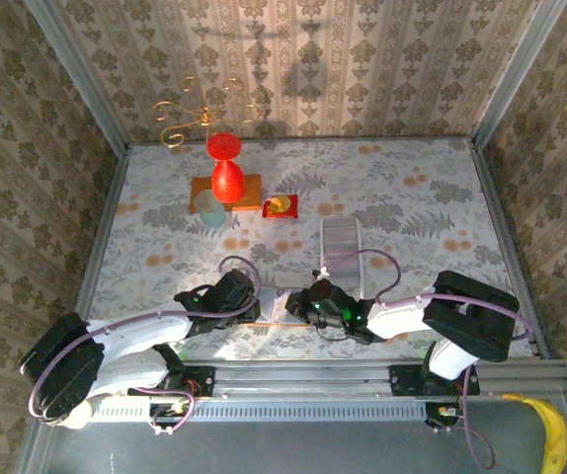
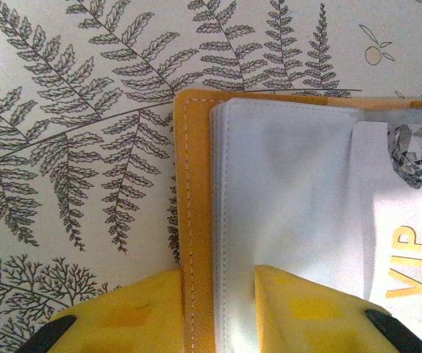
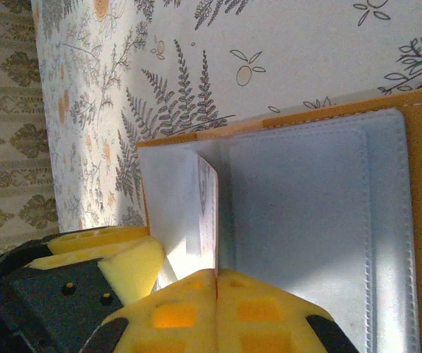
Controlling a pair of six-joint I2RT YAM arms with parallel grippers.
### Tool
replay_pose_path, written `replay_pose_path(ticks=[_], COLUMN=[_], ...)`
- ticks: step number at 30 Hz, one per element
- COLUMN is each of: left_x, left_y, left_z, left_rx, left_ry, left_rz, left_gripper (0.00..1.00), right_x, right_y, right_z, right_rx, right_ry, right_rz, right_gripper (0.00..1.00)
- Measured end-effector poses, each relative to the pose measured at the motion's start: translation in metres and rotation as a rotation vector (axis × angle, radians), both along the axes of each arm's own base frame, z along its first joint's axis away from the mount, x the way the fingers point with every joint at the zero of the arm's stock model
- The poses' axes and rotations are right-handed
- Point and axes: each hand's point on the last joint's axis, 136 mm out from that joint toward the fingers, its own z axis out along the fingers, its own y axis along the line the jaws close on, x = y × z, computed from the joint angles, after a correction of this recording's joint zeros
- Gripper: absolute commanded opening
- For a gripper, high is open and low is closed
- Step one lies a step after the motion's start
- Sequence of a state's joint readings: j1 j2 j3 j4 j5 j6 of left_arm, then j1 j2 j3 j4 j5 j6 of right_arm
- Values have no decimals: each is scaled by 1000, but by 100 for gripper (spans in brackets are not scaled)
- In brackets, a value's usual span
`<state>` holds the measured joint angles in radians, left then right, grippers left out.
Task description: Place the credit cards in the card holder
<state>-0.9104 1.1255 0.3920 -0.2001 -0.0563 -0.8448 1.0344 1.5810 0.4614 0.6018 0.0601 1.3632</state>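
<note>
The orange card holder [image 1: 276,307] lies open near the table's front edge, its clear sleeves [image 2: 284,184] facing up. My left gripper [image 2: 217,273] clamps across its left edge, one yellow finger [image 2: 141,309] against the stitched cover, the other on the sleeves. In the top view my left gripper [image 1: 256,296] and right gripper [image 1: 301,300] meet over the holder. My right gripper [image 3: 217,273] is shut on a white credit card [image 3: 185,198], held on edge over the holder [image 3: 306,220]. The same card [image 2: 409,250], printed VIP, shows at the sleeves' right side.
A silver-grey rectangle [image 1: 341,244] lies just behind the holder. At the back left stand a red vase [image 1: 226,170] on an orange board [image 1: 248,193], a small red tray [image 1: 283,205] and a gold wire ornament [image 1: 200,114]. A banana [image 1: 552,434] lies off the table.
</note>
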Motion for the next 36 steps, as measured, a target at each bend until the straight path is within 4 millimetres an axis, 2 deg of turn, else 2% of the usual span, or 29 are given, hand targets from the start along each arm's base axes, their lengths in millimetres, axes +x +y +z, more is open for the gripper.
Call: replay_pose_path(ticks=[16,24,36], left_x=[0,-1,-3], left_y=[0,1,2], left_z=[0,-1,-1], left_rx=[4,3,-39], left_ry=[-4,-2,-3], left_rz=[-1,7,30], left_gripper=[29,37,33], right_x=[2,1,4], right_y=[9,9,19], right_z=[-2,-6,-9], right_rx=[11,-34,-102], right_ry=[2,25,24], right_rz=[6,9,53], right_gripper=[0,0,0])
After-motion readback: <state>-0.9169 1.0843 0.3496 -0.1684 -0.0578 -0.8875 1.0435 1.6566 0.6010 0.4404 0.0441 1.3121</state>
